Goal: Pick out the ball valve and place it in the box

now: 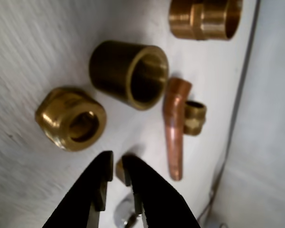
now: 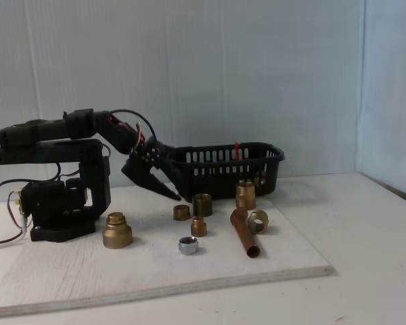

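**Valve seems boxed; loose brass sits under the hand**

The hand (image 1: pixel 117 159) hangs low over the fittings with its black jaws fully shut, gripping nothing. In the fixed view, a slim red sliver (image 2: pixel 235 150) stands upright inside the box (image 2: pixel 223 166). I take it for the valve's lever, so the valve looks to be already in the box, though its body is hidden behind the slotted wall.

Risks from here:
- The tips hover just above a small brass piece (image 1: pixel 119 166) and a silver ring (image 1: pixel 126 213). A dip would knock them away or pinch the wrong part.
- The round coupling (image 1: pixel 128 73) stands on its end and could tip at a nudge. The copper pipe (image 1: pixel 175 128), which touches a small brass ring (image 1: pixel 195 116), could roll.
- The hand's upper side is close to the box's rim in the fixed view, so a careless lift could catch it and shift the light basket.

The brass is smooth, glossy and hard, and the hex fitting (image 1: pixel 71 118) has flat faces. The pipe is dull, tapered and slightly bent. The box is thin black plastic, and the counter (image 2: pixel 365 223) is matt white.
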